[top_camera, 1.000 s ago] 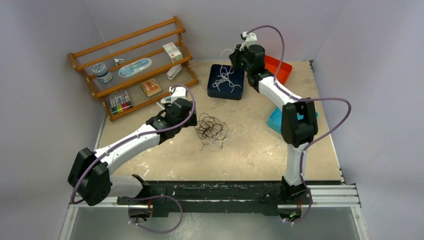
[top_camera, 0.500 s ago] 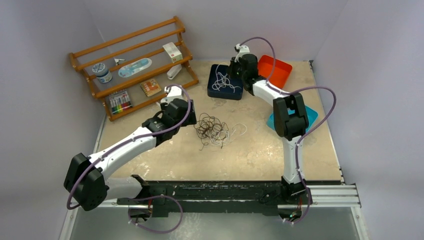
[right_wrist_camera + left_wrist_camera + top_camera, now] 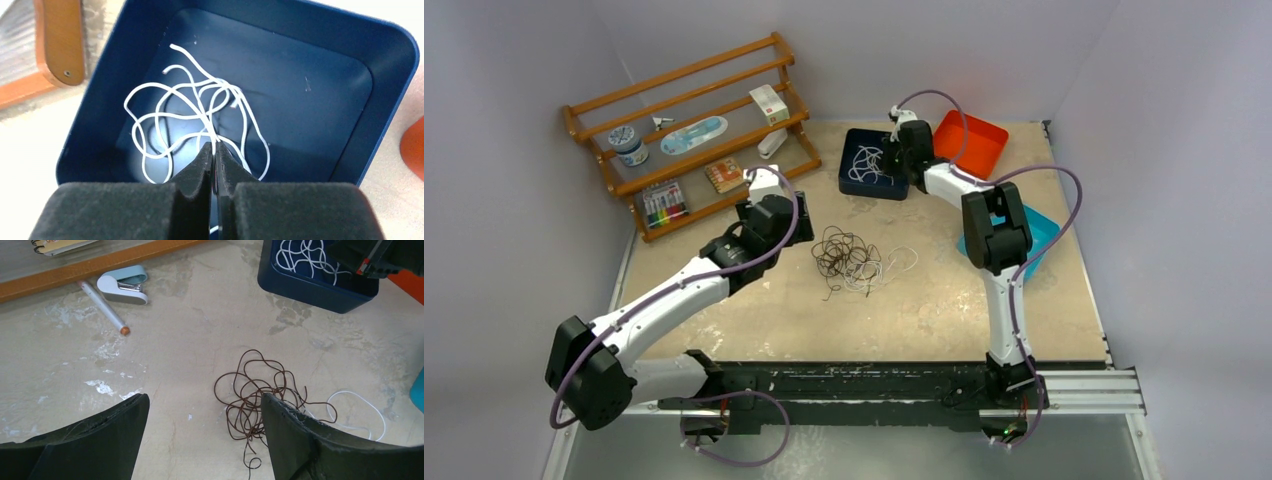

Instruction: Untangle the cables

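At the centre of the desk lies the brown cables knot, a loose wiry heap resting flat on the surface. A thin white loop trails out of its right side; the wrist view shows the two strands meeting, but whether they are interlocked cannot be told.

The left tool hovers just left of the knot, fingers spread wide, with nothing between them. Its right finger overlaps the edge of the knot in view; contact cannot be confirmed.

At the far side, the right tool hangs over the navy tray. Its fingers are pressed together, and a strand of the white cable runs up into the pinch. The rest of that cable lies coiled on the tray floor.

An orange tray sits just right of the navy one, and a teal tray lies nearer, partly hidden behind the right arm. A wooden rack stands at far left, with a stapler and a pen on the desk beside it.
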You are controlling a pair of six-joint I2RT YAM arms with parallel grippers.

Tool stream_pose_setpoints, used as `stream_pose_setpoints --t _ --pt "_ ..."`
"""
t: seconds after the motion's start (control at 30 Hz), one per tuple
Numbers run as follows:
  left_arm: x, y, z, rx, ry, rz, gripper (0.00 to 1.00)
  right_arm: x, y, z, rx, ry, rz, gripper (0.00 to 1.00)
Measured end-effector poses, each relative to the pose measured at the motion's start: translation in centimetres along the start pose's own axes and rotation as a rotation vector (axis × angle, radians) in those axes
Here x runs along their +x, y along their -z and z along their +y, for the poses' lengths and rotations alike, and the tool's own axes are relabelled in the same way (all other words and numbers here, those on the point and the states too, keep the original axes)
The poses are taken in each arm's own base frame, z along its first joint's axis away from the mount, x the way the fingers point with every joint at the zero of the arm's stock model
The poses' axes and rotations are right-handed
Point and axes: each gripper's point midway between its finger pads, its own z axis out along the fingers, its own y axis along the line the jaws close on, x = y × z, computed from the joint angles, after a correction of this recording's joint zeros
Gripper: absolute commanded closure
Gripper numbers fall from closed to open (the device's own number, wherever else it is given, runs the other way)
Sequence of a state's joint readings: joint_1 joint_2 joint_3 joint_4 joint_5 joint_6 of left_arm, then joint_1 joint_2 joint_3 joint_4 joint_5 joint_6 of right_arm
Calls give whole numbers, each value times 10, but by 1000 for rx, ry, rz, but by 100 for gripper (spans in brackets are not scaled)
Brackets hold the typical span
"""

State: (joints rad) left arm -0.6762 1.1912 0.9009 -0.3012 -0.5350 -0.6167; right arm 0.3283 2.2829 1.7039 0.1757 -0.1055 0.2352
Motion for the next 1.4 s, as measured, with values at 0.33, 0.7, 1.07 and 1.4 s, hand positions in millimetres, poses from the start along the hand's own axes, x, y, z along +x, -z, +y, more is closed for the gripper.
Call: stream_pose_setpoints --t 0.33,0.7,1.07,1.4 --pt "14 -6 7 -38 -42 41 18 8 6 -10 59 1 37 58" --pt "14 -7 7 -38 -45 43 18 -75 64 6 67 44 -144 49" --pt "25 -13 7 -40 -78 78 18 -82 80 9 51 85 -157 52" --pt "32 -15 4 -25 -91 103 18 -40 41 9 -24 91 -41 54"
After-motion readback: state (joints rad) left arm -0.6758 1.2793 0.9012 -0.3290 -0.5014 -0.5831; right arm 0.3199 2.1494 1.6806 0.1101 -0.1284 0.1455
